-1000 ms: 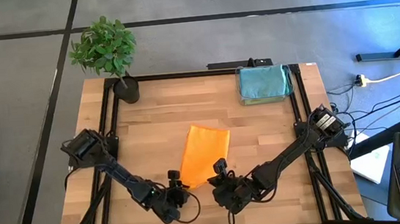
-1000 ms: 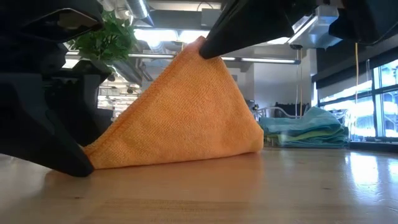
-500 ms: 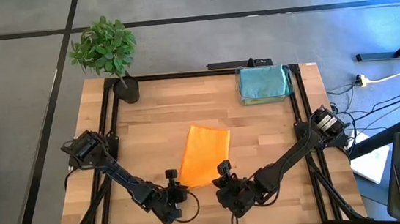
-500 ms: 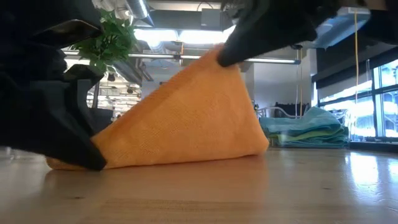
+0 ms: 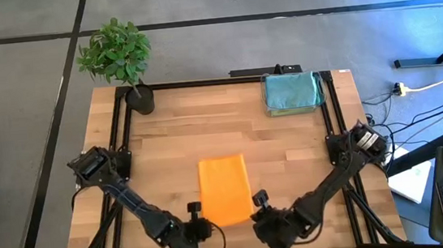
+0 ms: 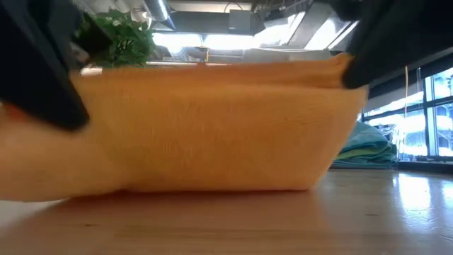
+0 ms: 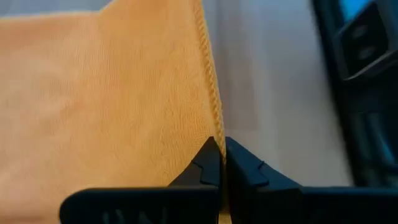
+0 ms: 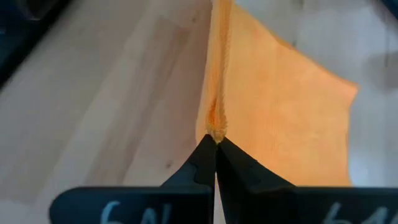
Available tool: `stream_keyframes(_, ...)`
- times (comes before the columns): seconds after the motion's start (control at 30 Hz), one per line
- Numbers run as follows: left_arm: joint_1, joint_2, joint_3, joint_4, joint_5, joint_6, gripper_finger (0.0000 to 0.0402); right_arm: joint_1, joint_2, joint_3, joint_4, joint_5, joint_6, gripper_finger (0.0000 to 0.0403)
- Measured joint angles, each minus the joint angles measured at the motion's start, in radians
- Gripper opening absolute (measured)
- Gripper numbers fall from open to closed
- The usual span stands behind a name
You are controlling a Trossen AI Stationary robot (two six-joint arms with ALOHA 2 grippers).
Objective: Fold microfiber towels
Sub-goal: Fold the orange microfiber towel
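An orange microfiber towel (image 5: 224, 189) lies near the table's near edge, with that near edge raised. My left gripper (image 5: 202, 223) is shut on its near left corner and my right gripper (image 5: 256, 213) on its near right corner. In the low view the towel (image 6: 212, 127) stretches between the left gripper (image 6: 49, 92) and the right gripper (image 6: 357, 67). The towel's far part rests on the table. Other folded towels (image 5: 292, 93), teal on top, are stacked at the far right. My left gripper pinches the towel's near left corner, at its stitched side edge (image 7: 214, 134), between its two fingers. The fingers slant down from the near side. The corner is lifted clear and the near edge runs taut toward the other gripper. My right gripper pinches the towel's near right corner (image 8: 214, 127) between its two fingers, slanting down from the near side. The cloth bunches into a small fold at the fingertips. The corner is held above the table, and the towel slopes away from it down to the wood.
A potted plant (image 5: 117, 53) stands at the far left corner. A black frame rail (image 5: 225, 80) runs around the wooden table top. Bare wood (image 5: 166, 137) lies between the orange towel and the far edge.
My left gripper has shut on the towel's near left corner and lifted it. Both grippers have moved toward the table's near edge. The towel has turned from slanted to square with the table and slid nearer, and its near edge is now raised and drawn taut.
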Motion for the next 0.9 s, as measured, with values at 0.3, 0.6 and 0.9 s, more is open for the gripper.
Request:
stream_keyframes(0.3,0.053,0.000,0.214,-0.361,-0.010,0.168,0.0000,0.007,-0.021,0.000,-0.098,0.262,-0.058,0.0009)
stream_keyframes(0.6,0.202,-0.001,0.252,-0.648,-0.107,0.298,0.0000,-0.133,-0.025,-0.037,-0.221,0.360,-0.074,0.0009)
stream_keyframes(0.9,0.318,-0.001,0.149,-0.631,-0.116,0.315,0.0000,-0.255,-0.025,-0.149,-0.055,0.347,-0.157,0.0009)
